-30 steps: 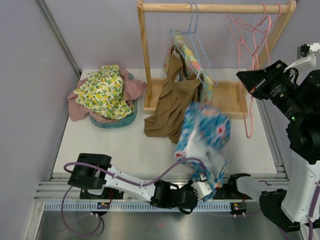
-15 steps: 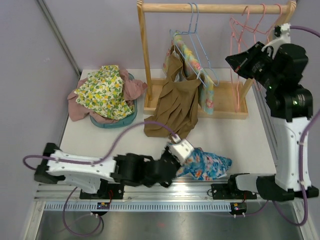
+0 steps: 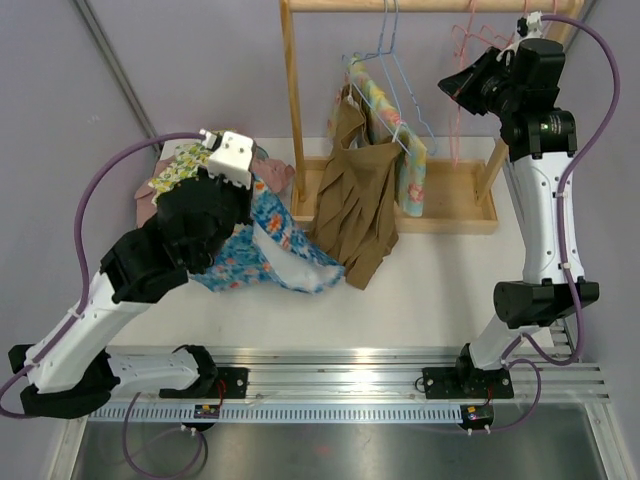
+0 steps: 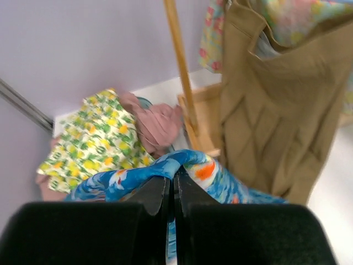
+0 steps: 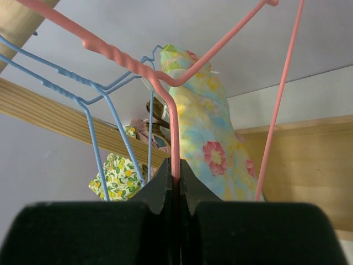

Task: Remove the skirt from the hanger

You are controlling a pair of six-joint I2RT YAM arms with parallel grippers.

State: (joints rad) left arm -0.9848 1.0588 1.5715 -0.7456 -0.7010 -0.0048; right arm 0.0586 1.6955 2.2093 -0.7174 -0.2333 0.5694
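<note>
The blue floral skirt [image 3: 285, 255] is off its hanger and hangs from my left gripper [image 3: 249, 198], held above the table's left half beside the basket. In the left wrist view the left gripper [image 4: 174, 178] is shut on a fold of the skirt [image 4: 187, 161]. My right gripper [image 3: 457, 82] is raised near the rail at the right end of the wooden rack [image 3: 292, 100]. In the right wrist view it [image 5: 175, 175] is shut on the wire of a bare pink hanger [image 5: 174, 124], which also shows in the top view [image 3: 473, 33].
A brown garment [image 3: 355, 215] and a pastel floral one [image 3: 385, 110] hang on blue hangers [image 5: 91, 132] at the rack's middle. A teal basket of clothes topped by lemon-print fabric [image 3: 172, 172] sits at the back left. The rack's wooden base tray [image 3: 455, 205] is at the back right.
My left arm has carried the skirt from the table's front edge up and left toward the basket. My right arm has moved with the pink hanger toward the rail.
</note>
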